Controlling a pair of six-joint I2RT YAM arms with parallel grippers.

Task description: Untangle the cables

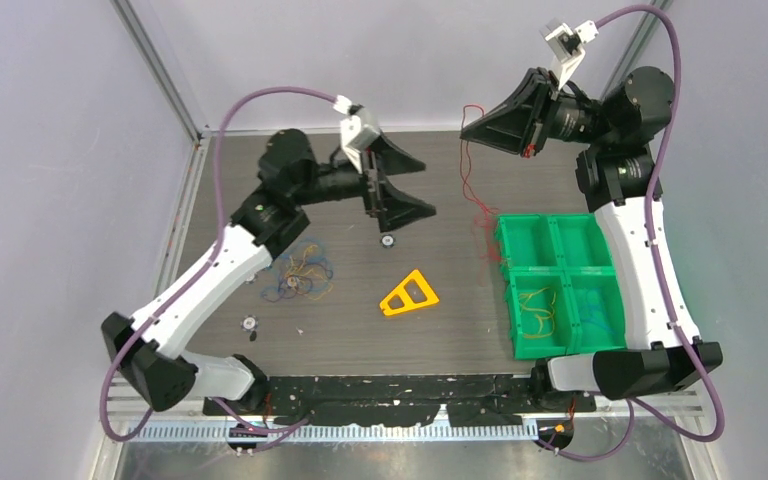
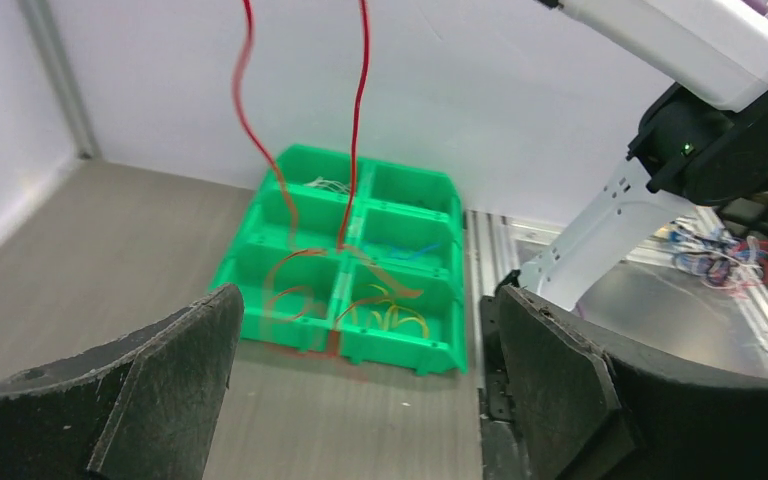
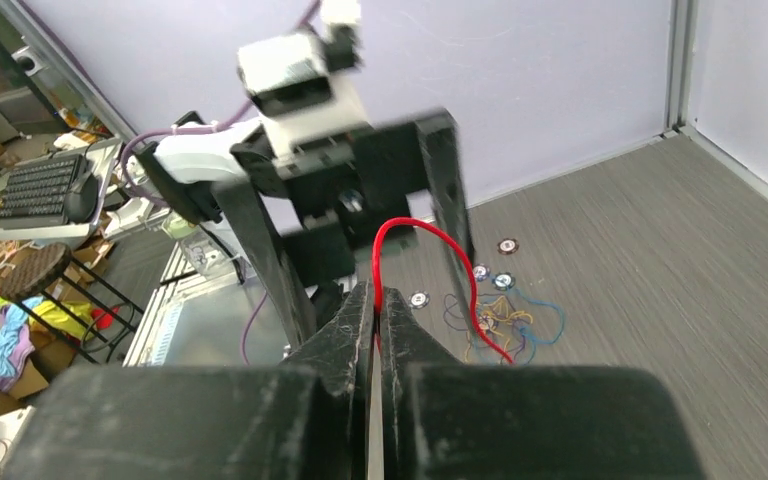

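**Cable aloft, bin beneath**

Pinched tight in the right pincer (image 1: 470, 130), tips pressed together on it: one red cable (image 2: 361, 90), held high over the far right of the table (image 1: 460, 320). Hanging from that grip in two long strands, long axis close to straight down, lower loops dangling just outside the green bin (image 1: 508, 300) on the side facing the other arm. Left pincer (image 1: 422, 188) spread wide, gripping nothing, hovering above mid-table and looking toward the bin. Remaining cables (image 1: 300, 272) heaped in a loose tangle at the left side of the table, well apart from the bin (a few yellow and blue strands already sorted into compartments). Probably mid-sorting: red strand clear of the heap, not yet released. Everything hinging on one relation: bin below the right pincer and a little nearer the arm bases, so best brought over the bin before lowering. Right arm clearly nearer. Risk: hair-thin wire draping outside the wall or catching a divider
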